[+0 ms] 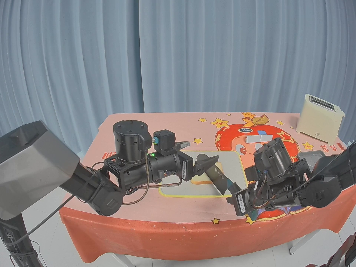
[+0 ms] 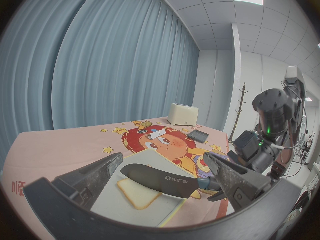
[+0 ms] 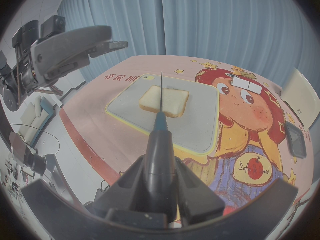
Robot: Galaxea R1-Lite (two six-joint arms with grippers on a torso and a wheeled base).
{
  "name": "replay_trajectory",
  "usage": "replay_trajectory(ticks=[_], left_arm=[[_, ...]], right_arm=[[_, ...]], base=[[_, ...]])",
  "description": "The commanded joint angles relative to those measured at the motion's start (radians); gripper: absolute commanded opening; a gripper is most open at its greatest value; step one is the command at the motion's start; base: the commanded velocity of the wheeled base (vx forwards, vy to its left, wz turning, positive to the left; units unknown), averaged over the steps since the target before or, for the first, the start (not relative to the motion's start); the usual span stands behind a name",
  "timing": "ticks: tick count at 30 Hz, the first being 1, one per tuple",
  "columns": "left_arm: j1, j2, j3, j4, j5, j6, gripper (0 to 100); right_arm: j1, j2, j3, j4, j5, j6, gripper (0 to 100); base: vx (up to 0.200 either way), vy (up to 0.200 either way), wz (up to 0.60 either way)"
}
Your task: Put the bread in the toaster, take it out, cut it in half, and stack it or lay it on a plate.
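A slice of bread (image 1: 200,180) (image 2: 137,194) (image 3: 165,100) lies flat on the grey, yellow-rimmed cutting board (image 1: 231,164) (image 3: 196,124). My right gripper (image 1: 237,194) (image 3: 160,170) is shut on the handle of a dark knife (image 1: 218,177) (image 2: 160,180) (image 3: 160,130). The blade runs across the middle of the slice; I cannot tell whether it touches. My left gripper (image 1: 207,163) (image 2: 162,159) is open well above and left of the slice, holding nothing. The cream toaster (image 1: 320,119) (image 2: 182,114) stands at the table's far right corner.
A small dark plate (image 1: 310,155) (image 2: 198,135) (image 3: 296,140) lies right of the board, in front of the toaster. A pink cartoon-printed cloth (image 1: 155,127) covers the table, and a white tag (image 1: 259,138) lies on it. Blue curtains hang behind.
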Motion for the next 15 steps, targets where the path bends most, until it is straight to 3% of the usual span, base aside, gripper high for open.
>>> replay_trajectory(ticks=[1, 4, 8, 15], left_arm=[[-0.002, 0.087, -0.056, 0.003, 0.0, -0.002, 100], [-0.002, 0.095, -0.083, 0.01, 0.001, -0.004, 100], [-0.001, 0.089, -0.071, 0.006, 0.001, -0.027, 100], [-0.007, 0.087, -0.065, 0.006, 0.003, -0.028, 100]], right_arm=[[0.008, 0.003, 0.001, 0.0, 0.001, -0.001, 0], [0.013, -0.003, 0.001, 0.0, -0.01, -0.024, 0], [0.01, -0.012, 0.001, 0.0, -0.045, -0.034, 0], [0.01, -0.012, -0.002, 0.002, -0.059, -0.075, 0]], base=[[0.0, 0.0, 0.0], [0.0, 0.0, 0.0], [0.0, 0.0, 0.0], [0.0, 0.0, 0.0]])
